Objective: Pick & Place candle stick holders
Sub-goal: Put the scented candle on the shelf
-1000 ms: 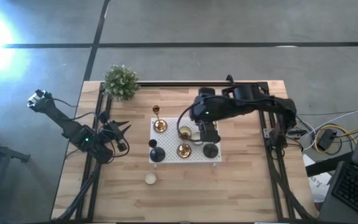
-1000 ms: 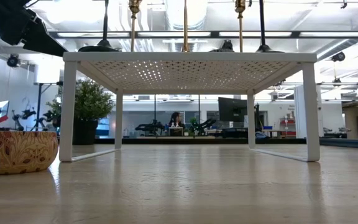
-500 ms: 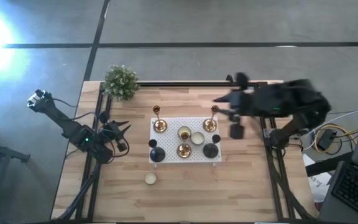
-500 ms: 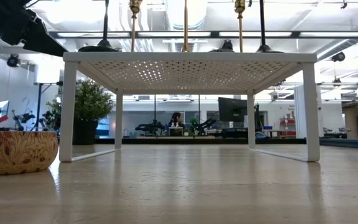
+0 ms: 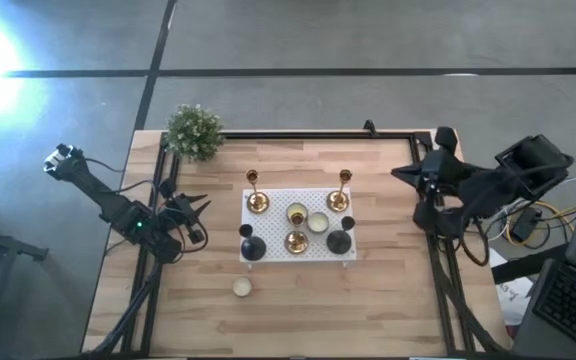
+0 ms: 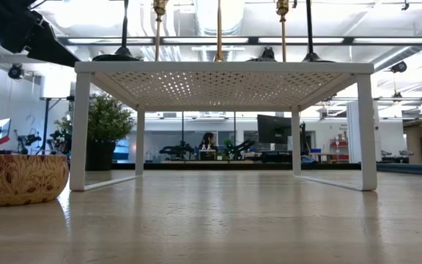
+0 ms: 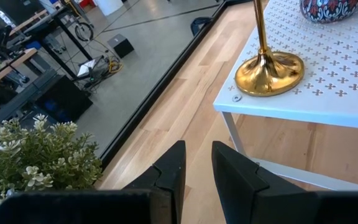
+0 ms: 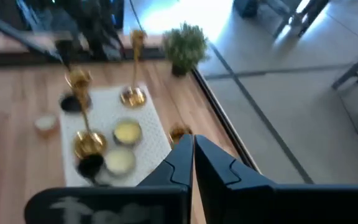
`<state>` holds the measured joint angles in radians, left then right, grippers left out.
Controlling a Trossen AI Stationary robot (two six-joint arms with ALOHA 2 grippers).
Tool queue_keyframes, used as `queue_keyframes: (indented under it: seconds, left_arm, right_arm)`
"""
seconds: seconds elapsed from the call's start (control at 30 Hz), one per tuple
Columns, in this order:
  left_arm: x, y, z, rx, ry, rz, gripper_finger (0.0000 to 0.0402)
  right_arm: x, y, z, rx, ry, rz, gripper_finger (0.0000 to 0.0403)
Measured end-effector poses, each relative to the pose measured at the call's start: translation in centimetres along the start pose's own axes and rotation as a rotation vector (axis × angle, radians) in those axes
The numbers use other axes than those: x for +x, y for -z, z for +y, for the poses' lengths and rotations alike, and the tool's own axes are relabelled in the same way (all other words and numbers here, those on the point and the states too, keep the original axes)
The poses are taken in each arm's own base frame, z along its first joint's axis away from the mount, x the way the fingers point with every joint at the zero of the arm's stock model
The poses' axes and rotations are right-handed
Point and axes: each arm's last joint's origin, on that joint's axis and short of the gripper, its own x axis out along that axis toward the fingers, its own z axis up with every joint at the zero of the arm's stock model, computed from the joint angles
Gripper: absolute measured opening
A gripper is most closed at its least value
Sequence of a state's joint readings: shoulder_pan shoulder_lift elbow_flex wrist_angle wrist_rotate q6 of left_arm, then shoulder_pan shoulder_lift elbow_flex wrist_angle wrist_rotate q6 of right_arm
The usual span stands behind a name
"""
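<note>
upright, brass candle stick holders (image 5: 257, 200) on white rack (image 5: 273, 251), stems vertical, right pincer (image 5: 404, 173) together, left pincer (image 5: 200, 207) slightly apart

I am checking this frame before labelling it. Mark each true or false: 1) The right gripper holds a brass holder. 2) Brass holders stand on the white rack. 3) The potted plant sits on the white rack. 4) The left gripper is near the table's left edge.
1) False. The right gripper is shut on nothing, off by the table's right edge.
2) True. Brass holders, such as one at the left and one at the right, stand on the white rack.
3) False. The potted plant sits at the table's back left corner.
4) True. The left gripper is there, holding nothing.
</note>
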<state>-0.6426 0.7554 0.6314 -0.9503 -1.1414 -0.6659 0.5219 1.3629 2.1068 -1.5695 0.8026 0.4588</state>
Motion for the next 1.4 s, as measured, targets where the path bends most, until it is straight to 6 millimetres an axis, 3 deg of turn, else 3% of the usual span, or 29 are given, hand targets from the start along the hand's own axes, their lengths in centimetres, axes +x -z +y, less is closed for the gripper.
queue_keyframes:
  seconds: [0.27, 0.43, 0.7, 0.87, 1.03, 1.4]
  left_arm:
    - [0.0, 0.0, 0.0, 0.0, 0.0, 0.0, 0.0083]
    - [0.0, 0.0, 0.0, 0.0, 0.0, 0.0, 0.0083]
    - [0.0, 0.0, 0.0, 0.0, 0.0, 0.0, 0.0083]
    - [0.0, 0.0, 0.0, 0.0, 0.0, 0.0, 0.0083]
    - [0.0, 0.0, 0.0, 0.0, 0.0, 0.0, 0.0083]
    - [0.0, 0.0, 0.0, 0.0, 0.0, 0.0, 0.0083]
  right_arm:
    - [0.6, 6.6, -1.8, 0.157, -0.157, 0.114, 0.0008]
    - [3.0, 11.3, -0.8, 0.231, -0.342, 0.085, 0.0008]
    - [6.8, 18.9, 0.1, 0.38, -0.412, 0.157, 0.0008]
    - [9.5, 21.5, 1.2, 0.411, -0.494, 0.134, 0.0008]
    - [12.2, 24.6, 0.8, 0.41, -0.415, 0.178, 0.0008]
    - [14.6, 28.3, -1.2, 0.355, -0.314, -0.06, 0.0008]
